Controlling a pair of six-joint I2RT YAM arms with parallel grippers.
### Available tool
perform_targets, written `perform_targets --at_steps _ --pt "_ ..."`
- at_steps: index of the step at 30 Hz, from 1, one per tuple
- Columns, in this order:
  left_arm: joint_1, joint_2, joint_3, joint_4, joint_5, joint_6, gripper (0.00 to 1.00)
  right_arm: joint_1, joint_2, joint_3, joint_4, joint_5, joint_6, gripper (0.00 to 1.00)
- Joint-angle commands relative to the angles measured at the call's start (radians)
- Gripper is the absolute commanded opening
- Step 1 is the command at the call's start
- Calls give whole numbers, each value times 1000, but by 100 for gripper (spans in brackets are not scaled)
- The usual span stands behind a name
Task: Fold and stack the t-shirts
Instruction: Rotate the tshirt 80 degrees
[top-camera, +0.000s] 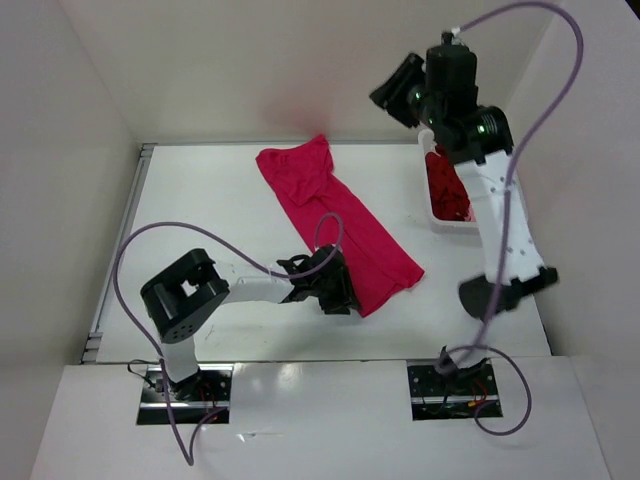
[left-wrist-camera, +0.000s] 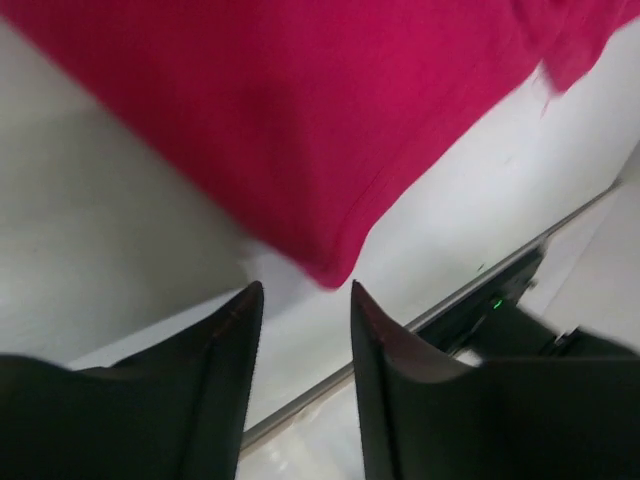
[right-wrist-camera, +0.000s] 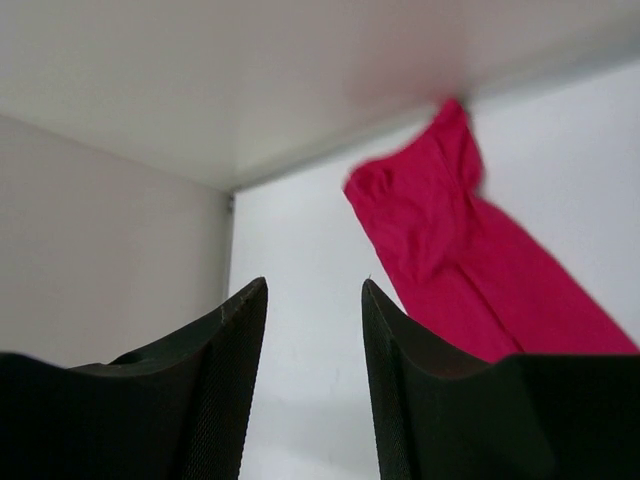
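Observation:
A crimson-magenta t-shirt (top-camera: 340, 220) lies folded lengthwise in a long strip, running diagonally from the table's back middle to the front right. My left gripper (top-camera: 340, 285) is open and empty at the strip's near corner; in the left wrist view that corner (left-wrist-camera: 325, 262) lies just beyond my fingertips (left-wrist-camera: 305, 290). My right gripper (top-camera: 395, 90) is open and empty, raised high above the table's back right; its view shows the strip (right-wrist-camera: 450, 240) far below. A darker red t-shirt (top-camera: 447, 188) lies bunched in the white basket (top-camera: 432, 215). The light pink t-shirt shows only as a sliver in the basket.
The white basket stands at the table's right side, partly hidden by my right arm (top-camera: 505, 220). White walls close in the table at the back and both sides. A metal rail (top-camera: 115, 250) runs along the left edge.

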Motion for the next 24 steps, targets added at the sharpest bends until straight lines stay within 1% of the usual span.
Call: perform_targets --at_steps 1,2,3,4,5,6,7,8,9,11,12,14,15,16,19,20,21,22,23,24 --pt "4 49 58 55 -54 -62 45 -90 -380 -564 394 -163 76 49" --pt "4 67 67 55 -74 -62 41 -144 -412 -667 376 -187 94 49" --pt "4 67 67 55 -74 -71 41 -145 -412 -668 375 -187 75 49" --pt "4 89 81 66 -74 -81 38 -145 -423 -668 307 -198 34 49" --pt "-5 102 81 66 -74 -81 38 -145 -423 -668 287 -208 21 49" --pt "-6 130 90 66 -65 -81 33 -145 -435 -690 277 -218 21 49" --pt "-6 144 113 66 -46 -81 30 -145 -449 -715 288 -218 12 49" --pt "-6 155 127 34 -36 -81 26 -145 -484 -780 303 -218 12 49" --pt "-16 155 138 22 -36 -69 19 -145 -498 -843 328 -227 22 49" --pt "-16 155 138 -4 -36 -55 13 -145 -522 -897 342 -254 22 49" --pt "-16 117 121 -16 -47 -38 10 -145 -531 -926 342 -255 33 49" --pt "-4 74 89 -36 -47 -3 4 -145 -559 -1038 384 -265 48 49" --pt "7 16 34 -47 -33 8 3 -145 -593 -1080 400 -278 58 49" --pt "34 -23 -2 -62 -7 19 3 -145 -605 -1156 423 -278 67 49" --pt "91 -187 -120 -171 25 97 3 -113 -625 -1292 432 -278 90 49" --pt "134 -268 -144 -235 69 155 3 -102 -634 -1325 443 -278 100 49" --pt "158 -304 -163 -283 92 181 3 -87 -634 -1392 443 -278 110 49" --pt "183 -337 -203 -320 123 209 5 -67 -645 -1423 458 -278 133 49" --pt "233 -397 -227 -377 216 233 5 -12 -645 -1454 467 -264 146 49" --pt "263 -428 -256 -407 259 258 5 16 -656 -1505 481 -240 160 49"
